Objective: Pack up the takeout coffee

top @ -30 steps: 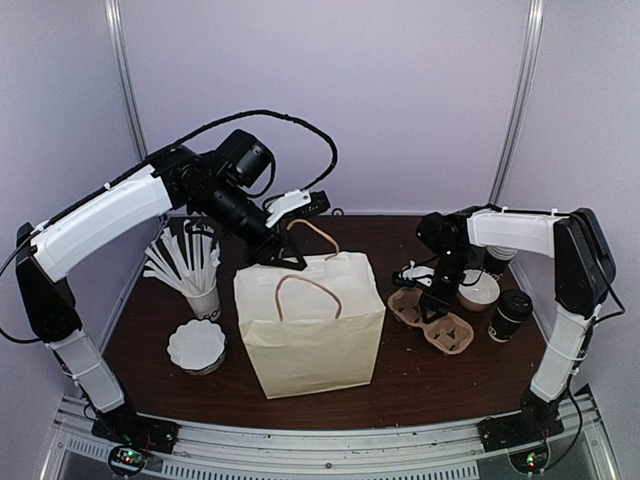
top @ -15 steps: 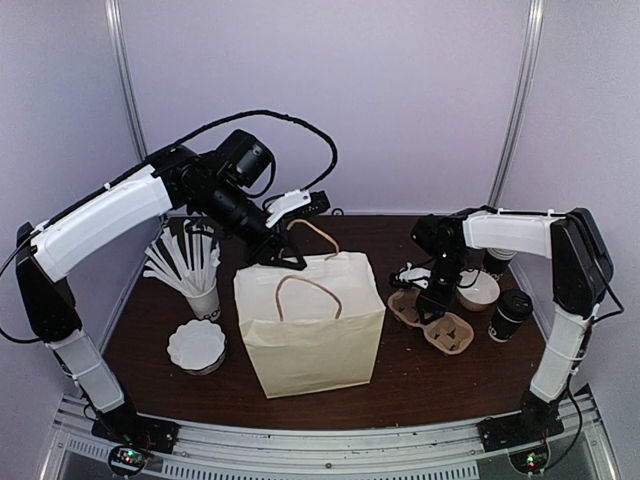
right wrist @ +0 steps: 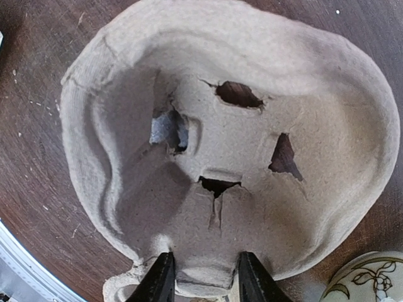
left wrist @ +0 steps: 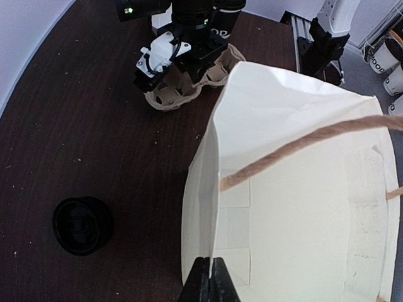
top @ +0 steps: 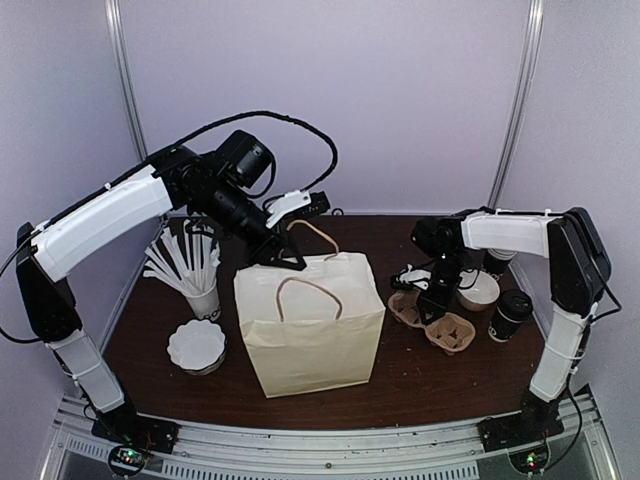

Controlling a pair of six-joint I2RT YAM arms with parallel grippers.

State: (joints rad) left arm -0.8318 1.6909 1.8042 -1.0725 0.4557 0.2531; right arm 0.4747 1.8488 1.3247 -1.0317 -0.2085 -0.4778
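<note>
The takeout coffee [top: 511, 314], a small dark cup with a black domed lid, stands upright at the right of the table. The cream paper bag [top: 312, 325] stands open in the middle. My left gripper [top: 284, 257] is shut on its back rim; in the left wrist view the jaws [left wrist: 212, 278] pinch the bag's edge [left wrist: 217, 207]. My right gripper [top: 432, 304] points down onto the brown pulp cup carrier [top: 452, 331], left of the coffee. In the right wrist view its fingers [right wrist: 204, 280] straddle a ridge of the carrier [right wrist: 252, 151].
A white cup of straws [top: 201, 296] and a white scalloped stack [top: 196, 346] stand left of the bag. Other cups [top: 479, 290] stand behind the carrier. A black round object [left wrist: 82, 225] lies behind the bag; I cannot tell what it is.
My right gripper has closed slightly. The left arm, bag and coffee have not moved.
</note>
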